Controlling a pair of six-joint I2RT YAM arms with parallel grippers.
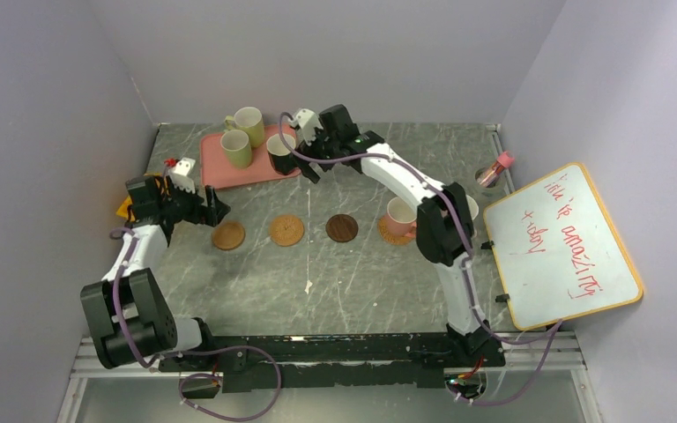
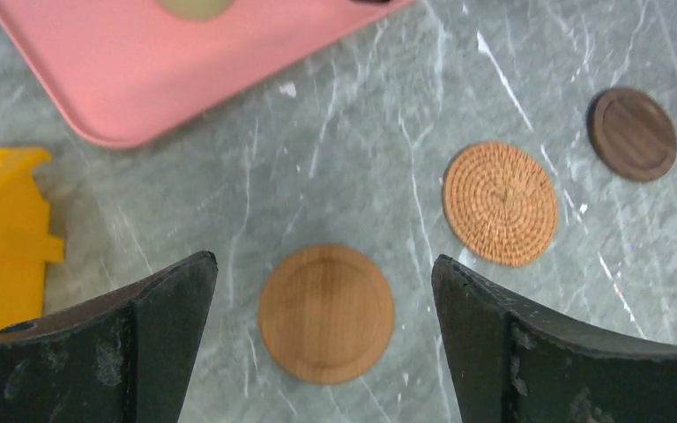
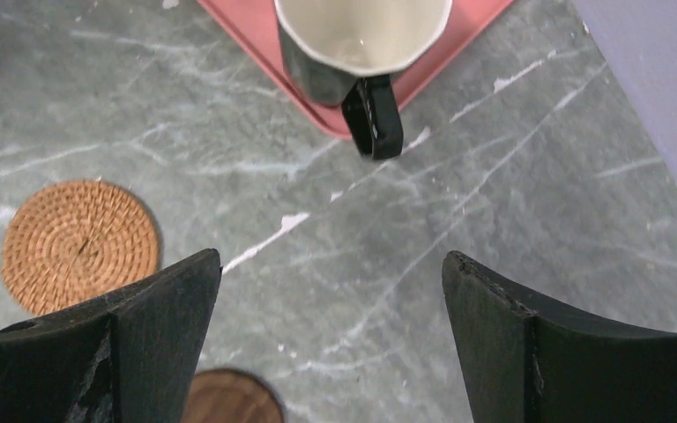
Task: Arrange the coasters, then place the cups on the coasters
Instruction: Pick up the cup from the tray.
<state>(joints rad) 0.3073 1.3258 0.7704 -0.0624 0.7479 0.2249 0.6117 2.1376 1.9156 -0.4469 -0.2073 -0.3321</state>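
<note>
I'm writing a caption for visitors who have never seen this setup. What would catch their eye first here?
Probably the whiteboard with red handwriting at the table's right edge, and the pink tray at the far side, left of centre, holding mugs. Next, the row of coasters across the middle, with a pink mug standing on one toward the right.

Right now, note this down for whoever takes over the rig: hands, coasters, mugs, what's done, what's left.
Left hand: open, empty, above the plain wooden coaster.
Right hand: open, empty, near the black mug.
Done: four coasters show in a row; a pink mug sits on the rightmost coaster.
Left: black mug, far yellow-green mug and near yellow-green mug are on the pink tray; three coasters bare.
</note>
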